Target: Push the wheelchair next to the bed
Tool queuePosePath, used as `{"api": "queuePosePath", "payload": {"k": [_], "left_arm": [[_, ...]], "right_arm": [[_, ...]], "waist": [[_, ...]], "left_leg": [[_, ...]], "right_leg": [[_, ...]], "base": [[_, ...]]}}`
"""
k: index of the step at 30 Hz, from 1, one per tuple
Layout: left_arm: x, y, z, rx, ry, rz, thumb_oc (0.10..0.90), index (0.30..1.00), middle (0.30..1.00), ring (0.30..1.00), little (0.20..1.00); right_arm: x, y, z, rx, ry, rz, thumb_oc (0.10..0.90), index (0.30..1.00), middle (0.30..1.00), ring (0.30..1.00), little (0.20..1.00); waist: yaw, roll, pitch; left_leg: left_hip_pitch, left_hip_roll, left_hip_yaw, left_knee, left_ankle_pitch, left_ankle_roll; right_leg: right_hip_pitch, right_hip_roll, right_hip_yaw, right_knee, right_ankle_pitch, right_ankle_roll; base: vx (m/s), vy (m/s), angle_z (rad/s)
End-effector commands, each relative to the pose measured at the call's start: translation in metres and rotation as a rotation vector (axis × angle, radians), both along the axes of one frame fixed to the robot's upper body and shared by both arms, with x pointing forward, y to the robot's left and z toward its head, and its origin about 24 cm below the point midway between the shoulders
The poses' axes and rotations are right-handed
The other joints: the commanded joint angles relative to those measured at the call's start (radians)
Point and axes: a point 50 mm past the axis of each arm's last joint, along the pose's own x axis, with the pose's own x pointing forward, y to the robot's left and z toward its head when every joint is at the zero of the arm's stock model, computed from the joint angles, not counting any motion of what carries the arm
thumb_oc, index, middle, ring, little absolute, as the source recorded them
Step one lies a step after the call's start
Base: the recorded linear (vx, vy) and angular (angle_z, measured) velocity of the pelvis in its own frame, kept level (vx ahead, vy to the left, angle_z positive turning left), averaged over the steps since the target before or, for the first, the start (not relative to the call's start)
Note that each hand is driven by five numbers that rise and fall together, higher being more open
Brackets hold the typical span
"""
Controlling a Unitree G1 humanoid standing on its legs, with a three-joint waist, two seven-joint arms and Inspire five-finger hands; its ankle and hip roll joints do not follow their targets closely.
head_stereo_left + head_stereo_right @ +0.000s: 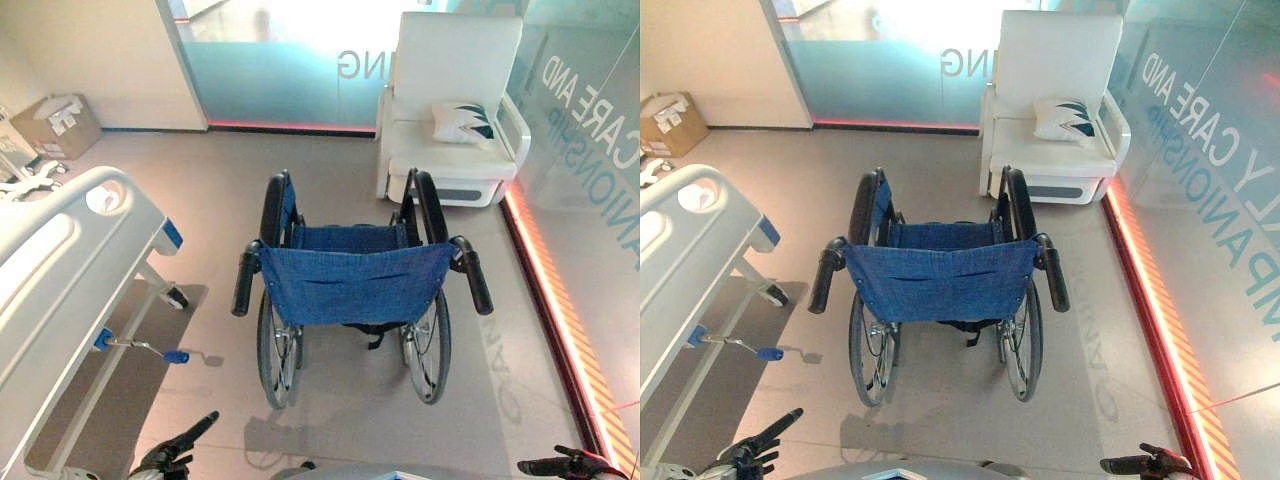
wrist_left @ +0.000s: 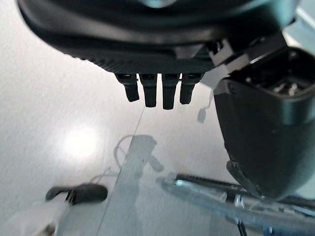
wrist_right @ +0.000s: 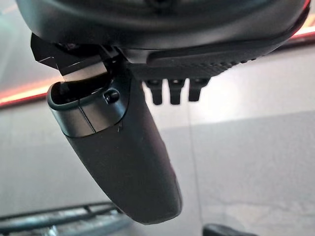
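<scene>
Blue fabric wheelchair (image 1: 352, 285) is standing mid-floor, back toward the camera, both black push handles (image 1: 244, 280) sticking out rearward, nothing touching them. It is sitting apart from the white bed (image 1: 60, 290), which is running along the floor's left edge; a strip of grey floor (image 1: 330, 150) is lying between the bed's foot end and the chair's left wheel. A blue-tipped crank handle (image 1: 150, 348) is poking out from under the bed frame toward the chair.

Left hand (image 1: 180, 448) is showing at the bottom edge, fingers (image 2: 162, 91) hanging straight and relaxed in the left wrist view, thumb standing apart, gripping nothing. Right hand (image 1: 560, 465) is sitting at the bottom right corner, fingers (image 3: 174, 91) likewise extended, thumb apart, empty. Both hands are hanging well behind the push handles, no contact.

A white armchair (image 1: 450, 100) with a patterned cushion (image 1: 462, 120) on its seat is standing beyond the wheelchair, against the frosted glass wall (image 1: 290, 60). A cardboard box (image 1: 55, 125) is sitting on the floor at the far left corner. A red light strip (image 1: 560, 310) is running along the floor's right edge under the glass
</scene>
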Motion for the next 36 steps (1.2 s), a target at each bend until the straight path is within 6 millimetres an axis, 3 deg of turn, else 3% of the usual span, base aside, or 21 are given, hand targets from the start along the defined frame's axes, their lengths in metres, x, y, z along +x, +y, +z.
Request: {"api": "queuePosePath", "payload": {"k": [1,5,10,11,14,18,21,26,32,36], "left_arm": [[0.033,0.048,0.043,0.162,-0.137,0.086,0.800,0.900,0.900,0.900,0.900],[0.041,0.065,0.062,0.237,-0.176,0.099,0.800,0.900,0.900,0.900,0.900],[0.068,0.084,0.097,0.343,-0.260,0.059,0.800,0.900,0.900,0.900,0.900],[0.069,0.084,0.097,0.344,-0.260,0.059,0.800,0.900,0.900,0.900,0.900],[0.091,0.093,0.127,0.404,-0.372,0.051,0.800,0.900,0.900,0.900,0.900],[0.110,0.094,0.151,0.424,-0.499,0.045,0.800,0.900,0.900,0.900,0.900],[0.126,0.086,0.168,0.425,-0.623,0.033,0.800,0.900,0.900,0.900,0.900],[0.150,0.065,0.194,0.372,-0.832,-0.025,0.800,0.900,0.900,0.900,0.900],[0.184,0.025,0.228,0.224,-1.122,-0.125,0.800,0.900,0.900,0.900,0.900],[0.196,0.000,0.239,0.113,-1.229,-0.202,0.800,0.900,0.900,0.900,0.900]], "right_arm": [[0.018,-0.054,0.051,-0.240,-0.045,-0.100,0.800,0.900,0.900,0.900,0.900],[0.021,-0.075,0.076,-0.381,-0.051,-0.166,0.800,0.900,0.900,0.900,0.900],[0.041,-0.095,0.113,-0.515,-0.224,-0.272,0.800,0.900,0.900,0.900,0.900],[0.041,-0.095,0.112,-0.515,-0.225,-0.273,0.800,0.900,0.900,0.900,0.900],[0.062,-0.102,0.138,-0.592,-0.388,-0.276,0.800,0.900,0.900,0.900,0.900],[0.082,-0.101,0.158,-0.645,-0.529,-0.253,0.800,0.900,0.900,0.900,0.900],[0.102,-0.094,0.177,-0.664,-0.658,-0.225,0.800,0.900,0.900,0.900,0.900],[0.138,-0.066,0.203,-0.618,-0.859,-0.148,0.800,0.900,0.900,0.900,0.900],[0.172,-0.027,0.229,-0.587,-1.052,0.012,0.800,0.900,0.900,0.900,0.900],[0.189,0.002,0.247,-0.575,-1.167,0.121,0.800,0.900,0.900,0.900,0.900]], "waist": [[0.008,-0.013,-0.016],[0.008,-0.010,-0.017],[0.009,-0.004,-0.017],[0.010,-0.004,-0.016],[0.011,-0.001,-0.016],[0.010,-0.001,-0.014],[0.008,-0.002,-0.015],[0.004,-0.003,-0.013],[-0.001,-0.002,-0.018],[-0.003,0.000,-0.022]], "left_leg": [[0.009,-0.064,0.009,0.003,-0.056,0.016],[0.010,-0.064,0.007,0.003,-0.058,0.016],[0.007,-0.065,0.004,0.003,-0.057,0.016],[0.007,-0.065,0.004,0.003,-0.057,0.016],[0.003,-0.066,0.002,0.003,-0.056,0.015],[0.002,-0.067,-0.001,0.003,-0.055,0.014],[-0.003,-0.068,-0.003,0.003,-0.053,0.012],[-0.007,-0.067,-0.007,0.003,-0.050,0.008],[-0.006,-0.065,-0.002,0.003,-0.051,0.006],[-0.006,-0.064,0.002,0.003,-0.050,0.004]], "right_leg": [[-0.023,-0.006,0.026,0.038,0.013,0.023],[-0.020,-0.005,0.027,0.035,0.013,0.024],[-0.021,-0.005,0.029,0.035,0.013,0.025],[-0.021,-0.005,0.029,0.035,0.013,0.025],[-0.022,-0.006,0.030,0.035,0.013,0.025],[-0.022,-0.006,0.031,0.035,0.013,0.026],[-0.026,-0.006,0.032,0.035,0.015,0.026],[-0.030,-0.009,0.033,0.037,0.016,0.026],[-0.028,-0.011,0.032,0.036,0.014,0.025],[-0.028,-0.013,0.032,0.033,0.015,0.026]], "base": [[0.00,0.000,0.00],[0.00,0.000,0.00],[0.00,0.000,0.00],[0.00,0.000,0.00],[0.00,0.000,0.00],[0.00,0.000,0.00],[-0.02,0.004,0.01],[0.00,0.000,0.00],[0.00,0.000,0.00],[0.00,0.000,0.00]]}}
